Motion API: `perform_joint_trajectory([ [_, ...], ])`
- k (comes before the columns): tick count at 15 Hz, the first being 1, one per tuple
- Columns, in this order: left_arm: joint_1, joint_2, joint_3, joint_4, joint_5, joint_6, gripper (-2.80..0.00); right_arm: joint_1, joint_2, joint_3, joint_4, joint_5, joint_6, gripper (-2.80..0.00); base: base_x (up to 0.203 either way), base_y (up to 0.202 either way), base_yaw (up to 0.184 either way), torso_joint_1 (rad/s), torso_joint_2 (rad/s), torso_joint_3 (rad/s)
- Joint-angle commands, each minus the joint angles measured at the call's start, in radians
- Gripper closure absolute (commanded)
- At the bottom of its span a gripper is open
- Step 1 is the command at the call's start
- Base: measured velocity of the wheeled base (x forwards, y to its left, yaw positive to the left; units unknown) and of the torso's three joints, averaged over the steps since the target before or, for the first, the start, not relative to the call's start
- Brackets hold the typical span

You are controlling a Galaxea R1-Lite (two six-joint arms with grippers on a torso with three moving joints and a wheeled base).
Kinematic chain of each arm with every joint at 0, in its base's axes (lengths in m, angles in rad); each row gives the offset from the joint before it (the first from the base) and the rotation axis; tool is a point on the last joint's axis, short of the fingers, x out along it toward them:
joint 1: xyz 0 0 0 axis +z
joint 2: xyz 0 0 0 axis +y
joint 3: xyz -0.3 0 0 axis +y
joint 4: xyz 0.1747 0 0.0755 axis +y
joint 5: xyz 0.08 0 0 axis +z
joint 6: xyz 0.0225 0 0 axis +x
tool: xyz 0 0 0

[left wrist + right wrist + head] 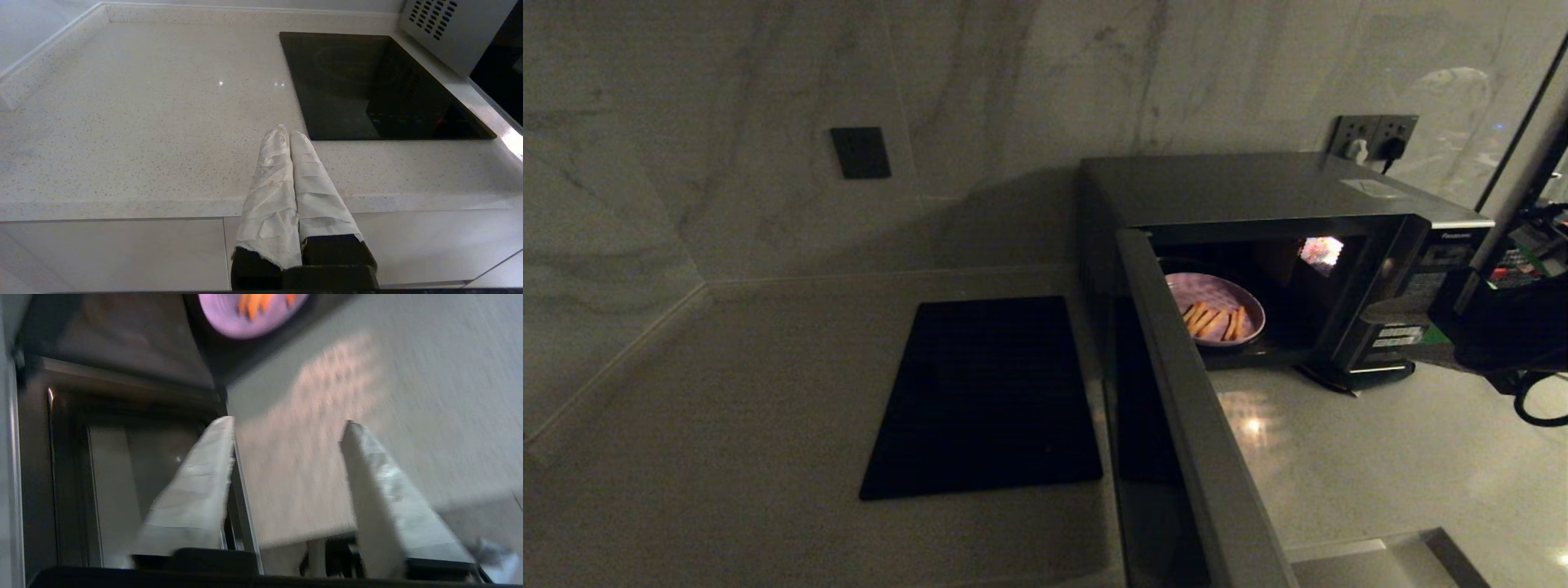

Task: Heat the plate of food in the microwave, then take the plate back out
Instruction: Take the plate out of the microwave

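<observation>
From the head camera I see the microwave [1290, 261] standing against the marble wall [727, 122], its door [1184, 425] swung wide toward me on the left-hand hinge, its top edge running from the oven's front corner out toward the near edge of the counter [1380, 457]. The plate of food [1215, 309] sits flat inside the lit cavity, on the left side close to the opening; the fries [1213, 320] lie roughly parallel, long axes running from the cavity front toward the back and slightly right. The counter in front of the opening is bare (only a light reflection). Left of the door lies the black slab [984, 396].

My right gripper [286, 428] has its wrapped fingers spread apart with nothing between them, hanging over the counter just beside the door's edge, the plate ahead of it. The left gripper [289, 132] is parked at the counter's front edge, fingers pressed together, empty.
</observation>
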Motion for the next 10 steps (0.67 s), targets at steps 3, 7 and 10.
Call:
perform_joint_trajectory([
  [3,-0.001,0.000,0.000,0.000,0.001,-0.001,0.00,0.007,0.217,-0.167,-0.025,-0.018,0.144,-2.80,0.000,0.000,0.000,0.000,0.00,0.000],
  [7,0.000,0.000,0.000,0.000,0.000,-0.001,0.00,0.110,0.317,-0.255,-0.018,-0.240,0.331,-2.80,0.000,0.000,0.000,0.000,0.00,0.000],
  [10,-0.001,0.000,0.000,0.000,0.000,-0.001,0.00,0.162,0.364,-0.277,-0.013,-0.295,0.410,-2.80,0.000,0.000,0.000,0.000,0.00,0.000],
])
